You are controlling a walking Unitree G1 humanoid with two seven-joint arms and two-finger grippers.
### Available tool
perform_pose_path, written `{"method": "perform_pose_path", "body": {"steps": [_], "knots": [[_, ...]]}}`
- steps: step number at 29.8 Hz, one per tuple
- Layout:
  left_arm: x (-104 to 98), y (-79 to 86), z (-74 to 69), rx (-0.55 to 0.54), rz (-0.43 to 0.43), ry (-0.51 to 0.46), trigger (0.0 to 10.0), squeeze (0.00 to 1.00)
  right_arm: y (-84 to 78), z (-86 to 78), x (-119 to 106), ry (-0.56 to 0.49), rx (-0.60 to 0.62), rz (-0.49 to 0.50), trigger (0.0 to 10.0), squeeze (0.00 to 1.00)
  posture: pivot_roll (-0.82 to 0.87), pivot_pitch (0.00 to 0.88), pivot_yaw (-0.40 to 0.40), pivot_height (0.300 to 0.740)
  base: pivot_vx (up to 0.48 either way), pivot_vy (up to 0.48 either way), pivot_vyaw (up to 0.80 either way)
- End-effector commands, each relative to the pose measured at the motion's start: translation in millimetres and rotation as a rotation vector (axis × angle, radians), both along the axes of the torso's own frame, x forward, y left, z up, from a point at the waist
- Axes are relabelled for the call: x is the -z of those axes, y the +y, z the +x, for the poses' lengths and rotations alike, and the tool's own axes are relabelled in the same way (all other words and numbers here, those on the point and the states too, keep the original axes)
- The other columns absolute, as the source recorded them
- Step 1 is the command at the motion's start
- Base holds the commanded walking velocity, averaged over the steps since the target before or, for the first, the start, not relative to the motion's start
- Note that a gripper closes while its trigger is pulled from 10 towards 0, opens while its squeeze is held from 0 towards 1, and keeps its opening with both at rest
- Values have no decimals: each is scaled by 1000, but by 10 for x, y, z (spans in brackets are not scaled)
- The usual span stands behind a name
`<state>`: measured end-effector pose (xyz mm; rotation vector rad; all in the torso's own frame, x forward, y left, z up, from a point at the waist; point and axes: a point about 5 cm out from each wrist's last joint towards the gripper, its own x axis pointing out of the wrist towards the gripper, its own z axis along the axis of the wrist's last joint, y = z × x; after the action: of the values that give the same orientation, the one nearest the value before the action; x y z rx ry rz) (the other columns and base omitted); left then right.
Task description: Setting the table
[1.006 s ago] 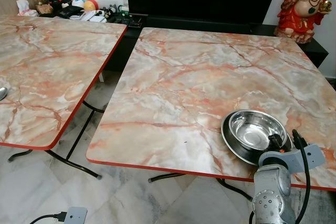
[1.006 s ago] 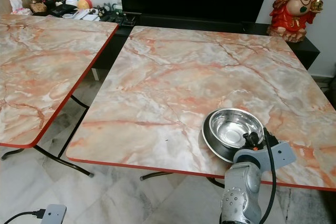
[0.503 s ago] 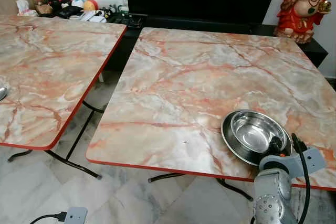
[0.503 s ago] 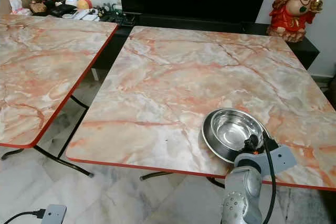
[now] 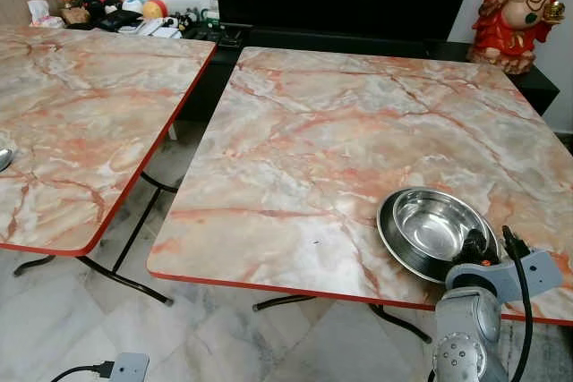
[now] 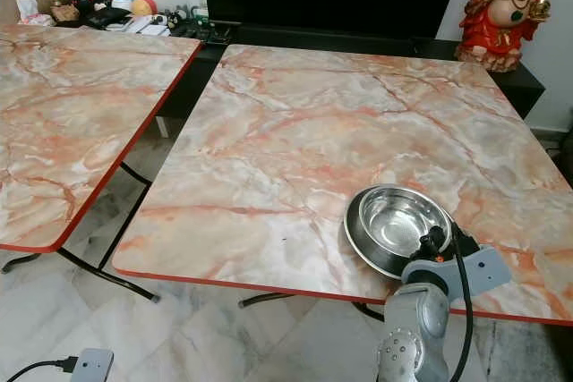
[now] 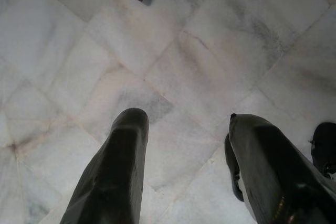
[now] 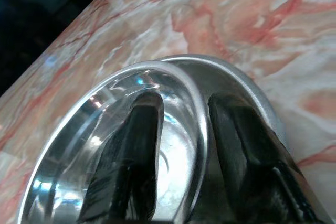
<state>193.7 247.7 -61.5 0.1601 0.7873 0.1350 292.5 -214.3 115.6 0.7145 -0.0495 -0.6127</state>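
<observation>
- The right silver arm rose from the near right corner of the scene, its wrist bent forward over the near edge of the orange-veined marble-patterned surface with a red rim (image 5: 295,158).
- The right gripper (image 8: 181,129) reached down onto the near right side of the shiny round stainless-steel bowl (image 5: 435,224).
- The fingers (image 8: 131,150) straddled the bowl's rim: one black finger lay inside the bowl against its inner wall, the other sat outside, between the bowl and the wider steel dish (image 5: 394,243) under it. The gap between them was open, with only the thin rim in it; they were not closed on the rim.
- The bowl sat inside the shallow dish at the near right part of the surface, close to the near edge.
- The left gripper (image 7: 184,161) hung low over the white marble-tiled floor (image 7: 173,66), its two fingers spread wide with nothing between them.
- No readable writing showed on the bowl or dish.
- A second marble-patterned table (image 5: 72,114) stood to the left, and a red and gold laughing figurine (image 5: 519,11) stood at the far right.
</observation>
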Motion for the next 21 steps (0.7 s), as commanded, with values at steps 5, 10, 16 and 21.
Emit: {"method": "perform_pose_path", "body": {"steps": [5, 10, 16, 21], "knots": [[52, -19, -75, -10, -9, 33, 10000, 0, -49, -119, -46, 19, 56, -51, 10000, 0, 29, 115, -54, 740, 0, 0, 0], [55, -20, -80, -12, -12, 33, 10000, 0, -115, -148, -142, 14, 84, -127, 10000, 0, 25, 112, -54, 740, 0, 0, 0], [51, -25, -72, -14, -14, 27, 10000, 0, -89, -27, -303, -11, -37, -337, 10000, 0, 23, 108, -53, 740, 0, 0, 0], [50, -22, -73, -15, -12, 28, 10000, 0, -103, 74, -362, 28, -146, -506, 10000, 0, 23, 103, -55, 740, 0, 0, 0]]}}
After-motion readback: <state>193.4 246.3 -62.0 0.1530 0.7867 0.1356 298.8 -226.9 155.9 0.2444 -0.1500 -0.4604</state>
